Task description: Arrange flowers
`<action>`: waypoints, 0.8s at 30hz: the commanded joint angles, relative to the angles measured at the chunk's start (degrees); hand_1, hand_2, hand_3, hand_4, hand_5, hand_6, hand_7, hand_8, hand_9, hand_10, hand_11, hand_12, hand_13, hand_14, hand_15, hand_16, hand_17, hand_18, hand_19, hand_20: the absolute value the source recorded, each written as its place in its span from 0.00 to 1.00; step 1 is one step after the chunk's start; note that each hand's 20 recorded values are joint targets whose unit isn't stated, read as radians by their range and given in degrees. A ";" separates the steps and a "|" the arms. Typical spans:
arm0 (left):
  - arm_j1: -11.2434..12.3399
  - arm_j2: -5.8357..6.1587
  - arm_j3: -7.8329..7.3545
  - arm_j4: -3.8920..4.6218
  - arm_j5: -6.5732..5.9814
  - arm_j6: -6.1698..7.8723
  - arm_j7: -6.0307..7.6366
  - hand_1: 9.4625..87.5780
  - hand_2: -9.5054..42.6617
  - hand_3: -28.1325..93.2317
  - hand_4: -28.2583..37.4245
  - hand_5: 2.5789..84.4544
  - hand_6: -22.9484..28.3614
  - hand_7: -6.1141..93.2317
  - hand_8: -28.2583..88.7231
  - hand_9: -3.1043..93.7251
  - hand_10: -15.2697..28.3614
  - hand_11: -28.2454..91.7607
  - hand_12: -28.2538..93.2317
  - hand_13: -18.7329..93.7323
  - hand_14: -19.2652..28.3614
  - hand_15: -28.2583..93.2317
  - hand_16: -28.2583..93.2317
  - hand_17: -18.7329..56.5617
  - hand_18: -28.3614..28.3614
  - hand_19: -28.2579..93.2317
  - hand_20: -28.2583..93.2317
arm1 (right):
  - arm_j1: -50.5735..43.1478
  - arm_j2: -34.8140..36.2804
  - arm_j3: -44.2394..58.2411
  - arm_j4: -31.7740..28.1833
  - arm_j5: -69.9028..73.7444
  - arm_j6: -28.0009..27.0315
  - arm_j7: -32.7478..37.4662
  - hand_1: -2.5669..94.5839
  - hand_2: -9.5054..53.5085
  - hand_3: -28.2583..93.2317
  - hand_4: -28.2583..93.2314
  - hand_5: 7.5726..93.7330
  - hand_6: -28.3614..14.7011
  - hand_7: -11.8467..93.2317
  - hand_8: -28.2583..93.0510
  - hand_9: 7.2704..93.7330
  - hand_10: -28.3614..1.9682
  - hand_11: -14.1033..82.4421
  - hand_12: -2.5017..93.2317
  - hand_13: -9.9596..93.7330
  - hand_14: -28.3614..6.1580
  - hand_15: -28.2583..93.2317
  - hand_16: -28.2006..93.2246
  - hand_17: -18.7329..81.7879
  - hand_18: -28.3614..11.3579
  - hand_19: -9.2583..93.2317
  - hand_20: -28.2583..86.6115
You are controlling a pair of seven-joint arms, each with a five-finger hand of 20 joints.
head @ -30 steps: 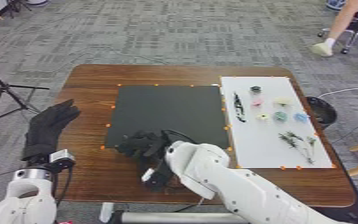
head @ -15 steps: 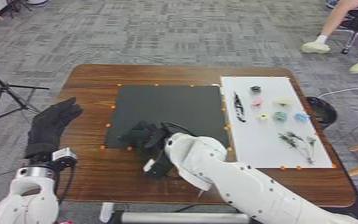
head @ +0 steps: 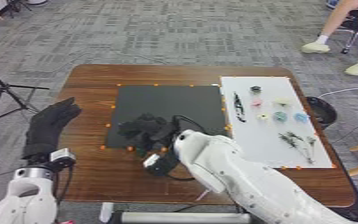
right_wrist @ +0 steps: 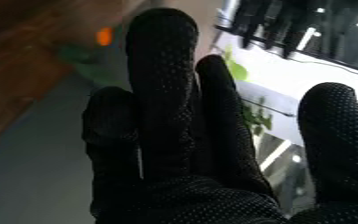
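Note:
In the head view, my right hand (head: pixel 144 129) is over the lower left part of the dark mat (head: pixel 171 100). In the right wrist view, my right hand (right_wrist: pixel 167 115) has fairly straight fingers, its thumb apart from them. Green leaves (right_wrist: pixel 257 119) show behind those fingers, and blurred dark green (right_wrist: pixel 87 62) lies on their other side; whether they touch the hand cannot be told. Flower heads lie on the white sheet: dark (head: pixel 255 89), pink (head: pixel 256 102), cream (head: pixel 282 101), yellow (head: pixel 263 116), teal (head: pixel 280 116) and blue (head: pixel 301 118), with green sprigs (head: pixel 297 143) nearer. My left hand (head: pixel 53 122) has partly bent fingers.
A long black-and-white object (head: pixel 239 107) lies on the white sheet (head: pixel 246 150). Orange markers line the mat and sheet on the brown table (head: pixel 95 92). A black bin (head: pixel 321 111) stands beside the table's right edge, and a tripod (head: pixel 14 95) stands at the left.
My right hand has shifted slightly away from the table's near edge over the mat, and its forearm has swung with it. My left hand has kept still.

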 commanded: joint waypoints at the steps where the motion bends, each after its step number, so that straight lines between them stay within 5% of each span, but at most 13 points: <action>1: 1.60 -0.32 -1.36 -1.01 -0.11 0.26 -0.24 0.16 0.25 0.82 0.00 0.59 0.52 0.19 0.18 0.54 0.70 0.40 0.33 0.50 0.80 0.43 0.23 0.34 0.73 0.33 0.40 | -6.33 8.47 4.49 -3.77 -2.03 1.85 0.55 0.27 0.32 0.69 0.16 0.63 0.52 0.18 0.19 0.59 0.44 0.22 0.12 0.93 0.59 0.59 0.48 0.67 0.23 0.93 0.63; 24: 0.51 -0.42 -0.36 -0.53 0.10 -0.63 -0.31 0.16 0.25 0.82 0.00 0.59 0.52 0.19 0.18 0.54 0.70 0.40 0.33 0.50 0.80 0.43 0.23 0.34 0.73 0.33 0.40 | -3.63 1.13 0.07 3.54 -6.73 -1.32 2.34 0.27 0.32 0.68 0.16 0.63 0.51 0.17 0.19 0.59 0.43 0.22 0.13 0.93 0.59 0.59 0.48 0.67 0.23 0.94 0.63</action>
